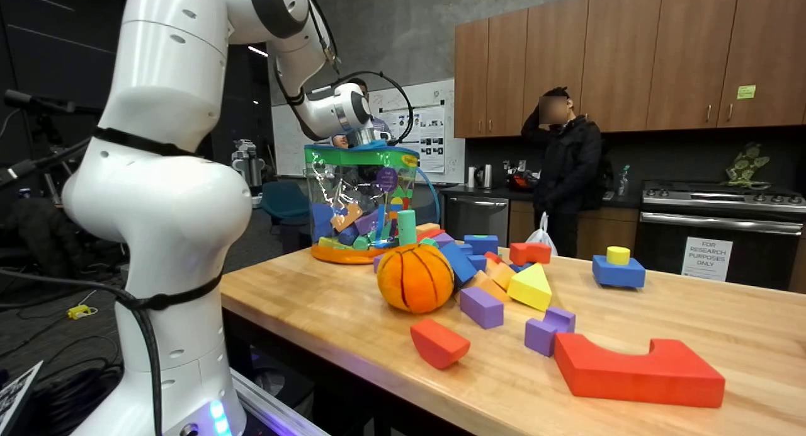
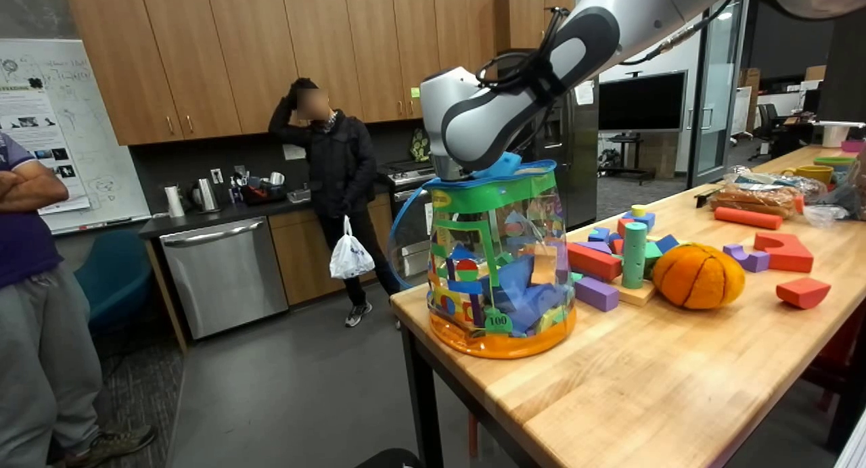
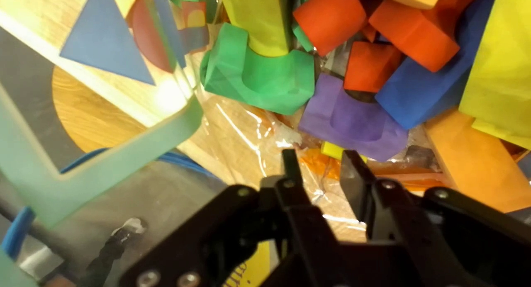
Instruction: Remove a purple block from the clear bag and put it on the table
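The clear bag, with its orange base point(image 1: 343, 254) and green top band point(image 2: 497, 194), stands upright near one end of the wooden table point(image 1: 283, 281). Blocks lie at its bottom. My wrist is at the bag's open top in both exterior views, and the fingers there are inside the bag, below the green band. In the wrist view my gripper point(image 3: 319, 154) is open and empty inside the bag. A purple block point(image 3: 361, 121) with a curved notch lies ahead of the fingertips, apart from them. A green notched block point(image 3: 265, 77) is beside it, with red blocks point(image 3: 371, 67) against its far side.
Outside the bag lie an orange ball point(image 1: 415, 278), purple blocks point(image 1: 482, 307), a red arch block point(image 1: 636, 373) and an upright green cylinder point(image 2: 634, 255). The bag's blue handle point(image 2: 399, 231) hangs outside. A person point(image 2: 331, 157) stands behind the table.
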Controlling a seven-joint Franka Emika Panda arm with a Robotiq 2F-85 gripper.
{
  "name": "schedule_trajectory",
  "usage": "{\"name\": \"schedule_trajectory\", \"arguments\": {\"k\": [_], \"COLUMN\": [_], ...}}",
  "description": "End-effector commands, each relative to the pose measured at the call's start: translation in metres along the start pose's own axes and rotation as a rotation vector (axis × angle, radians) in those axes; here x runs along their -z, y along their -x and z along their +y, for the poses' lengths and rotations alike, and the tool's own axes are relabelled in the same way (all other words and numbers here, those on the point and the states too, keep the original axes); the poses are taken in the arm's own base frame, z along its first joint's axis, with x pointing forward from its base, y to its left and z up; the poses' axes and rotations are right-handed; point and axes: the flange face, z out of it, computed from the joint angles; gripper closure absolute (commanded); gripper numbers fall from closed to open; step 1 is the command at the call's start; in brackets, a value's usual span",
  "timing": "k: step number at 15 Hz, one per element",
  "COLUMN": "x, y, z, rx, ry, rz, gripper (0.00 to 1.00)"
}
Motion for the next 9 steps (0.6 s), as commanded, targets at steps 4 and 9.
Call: {"name": "schedule_trajectory", "arguments": {"k": [4, 9], "x": [-0.023, -0.052], "y": [-0.008, -0.016], "z": [-0.005, -0.014], "rx": [0.018, 0.053], "ry": [-0.02, -0.046], "rz": [-0.046, -0.115], "gripper": [0.18, 0.0]}}
